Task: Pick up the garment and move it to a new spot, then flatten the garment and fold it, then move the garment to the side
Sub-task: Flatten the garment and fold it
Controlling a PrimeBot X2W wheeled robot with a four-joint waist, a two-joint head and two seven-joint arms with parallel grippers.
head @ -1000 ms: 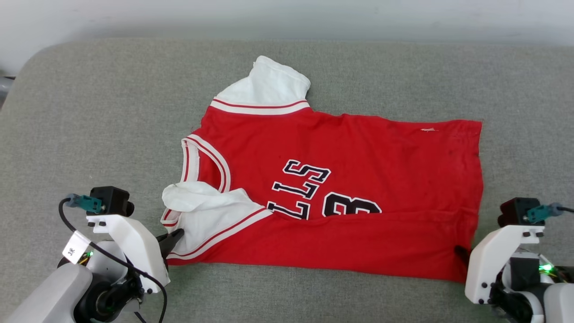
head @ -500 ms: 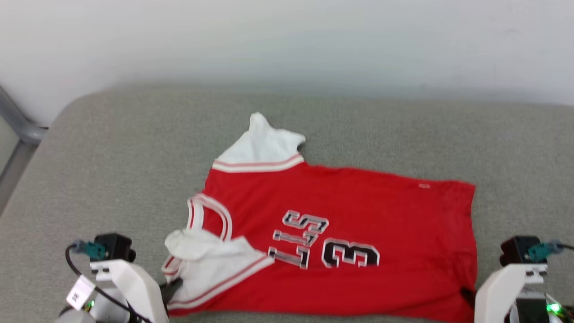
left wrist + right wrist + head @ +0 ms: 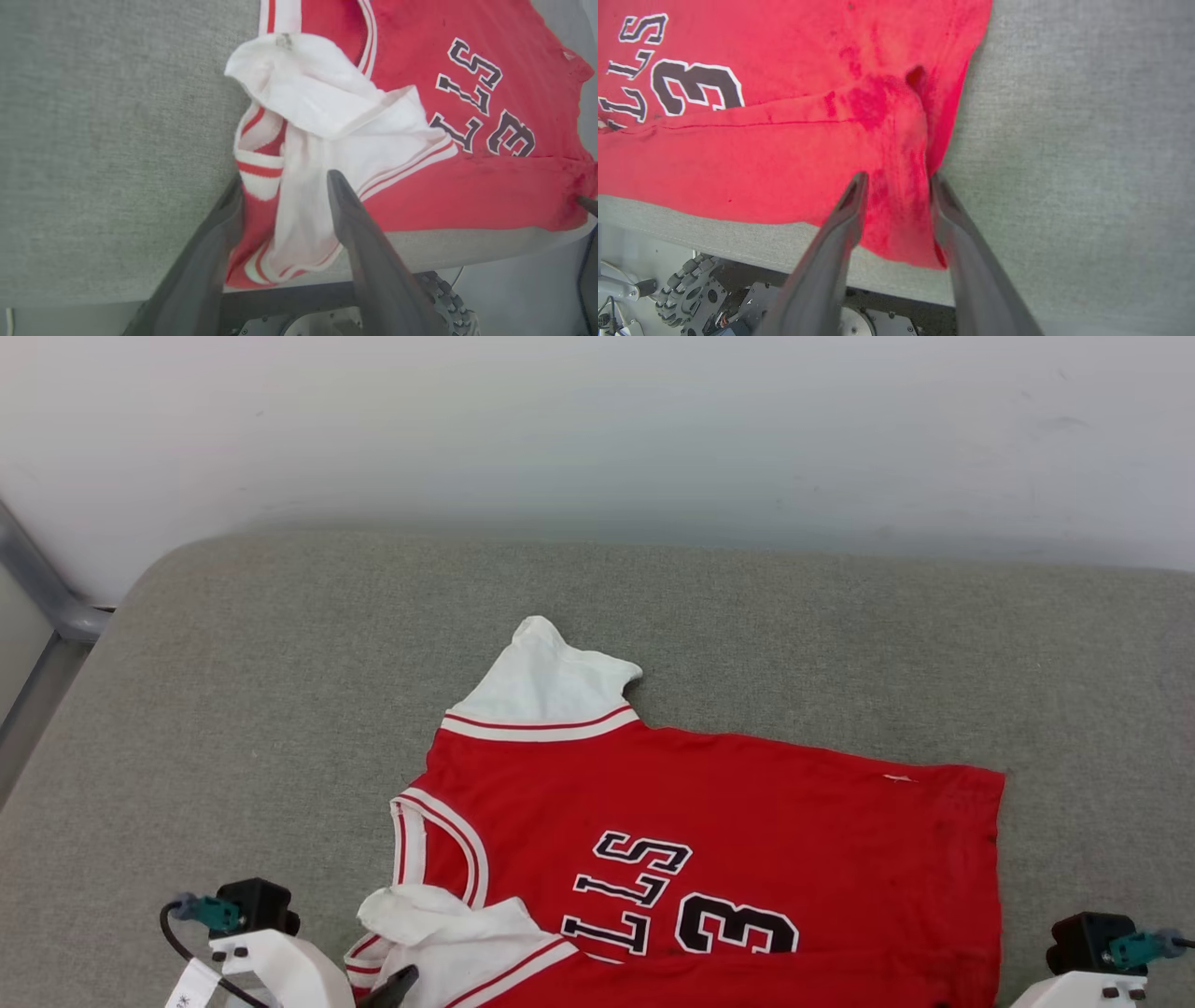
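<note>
Grey fabric cushion [image 3: 233, 709] against a plain pale wall [image 3: 597, 429], with a bit of metal frame [image 3: 37, 588] at the far left. From the head cam I can't see much of my own arms. Only the two wrist camera blocks and one dark fingertip poke up at the bottom, and the near strip of the garment [image 3: 728, 803] is cut off too.

The left gripper [image 3: 285, 182] has its fingers [image 3: 355, 224] spread wide. The crumpled white sleeve with its striped trim lies between them, and I don't see them pinching it. One finger runs along the sleeve's outer edge, but I can't tell whether it's touching.

The jersey sits front up, toward the near middle of the cushion, collar to my left and hem to my right. The far sleeve sticks out flat toward the wall. The near side is folded over, so part of the lettering beside the "3" is hidden.

The right gripper [image 3: 897, 179] straddles the bunched near hem corner. Its fingers [image 3: 840, 224] are apart, and the red cloth between them looks loose rather than clamped.

There's plenty of bare cushion on the left, on the right and toward the wall. On the near side the cloth runs right by the cushion's edge, with the robot's wheeled base [image 3: 686, 289] below.
</note>
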